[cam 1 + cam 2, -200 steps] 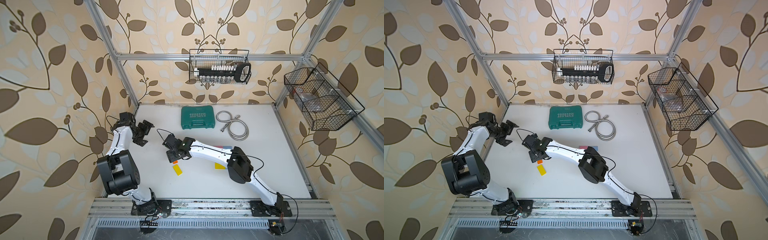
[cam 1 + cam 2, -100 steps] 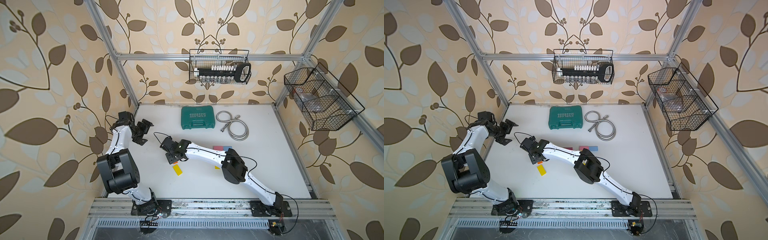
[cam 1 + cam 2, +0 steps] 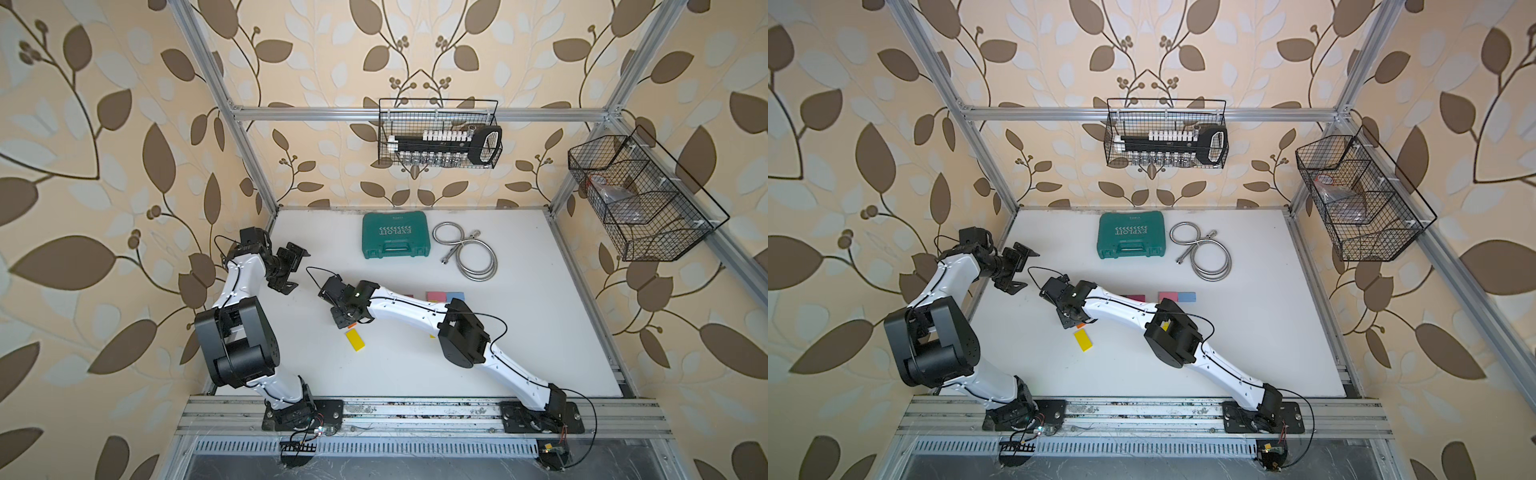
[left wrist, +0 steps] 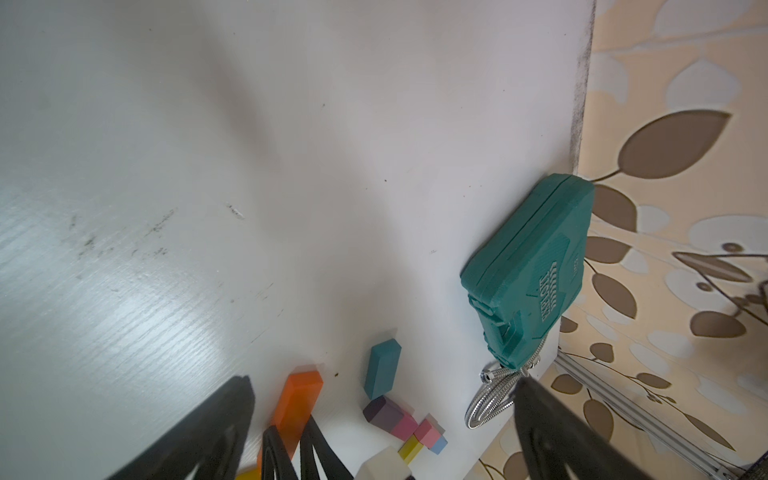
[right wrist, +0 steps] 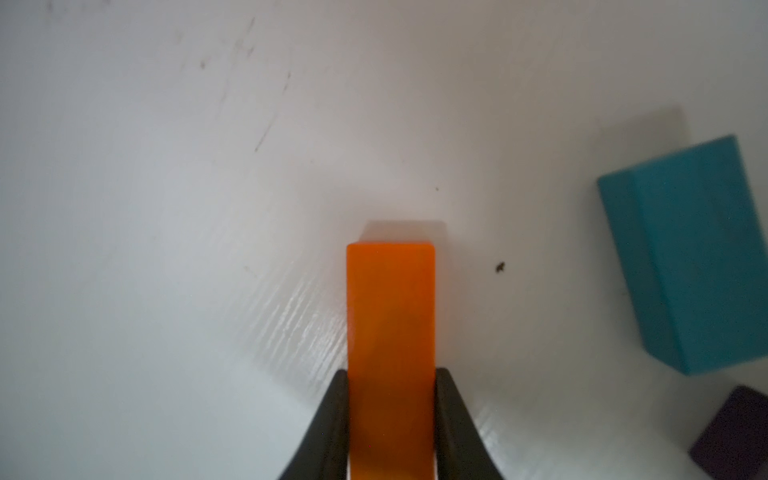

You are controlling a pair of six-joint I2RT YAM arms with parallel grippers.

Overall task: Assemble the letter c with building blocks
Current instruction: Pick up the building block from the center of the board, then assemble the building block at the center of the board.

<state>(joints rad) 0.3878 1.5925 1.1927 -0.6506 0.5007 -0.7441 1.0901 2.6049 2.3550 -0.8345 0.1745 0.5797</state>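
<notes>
**Right hand clamped onto the orange block**

Over the last second the right arm had stretched further across the tabletop and its elbow had dropped. That uncovered a pink block and a light blue block lying end to end, touching, behind it. Over the same second the hand had gone from spread to closed.

The only writing that could be read was "EXPLOIT", in pale capitals beside a row of chevrons on the lid of the green tool case. It appeared upside down in both top views. A smaller mark near the case's far edge was too small to read. A coiled metal hose lay just beside the case.

In the right wrist view, both dark fingers pressed flat against the long sides of the orange block. The block stuck out well past the fingertips. Whether it rested on the tabletop or hung just above it could not be told. A teal block lay near it but apart, with a purple block just beyond the teal one. In both top views the grip sat left of the middle of the tabletop, just beside a yellow block.

The left hand hung at the left edge of the tabletop. Its jaws were spread wide and held nothing.
</notes>
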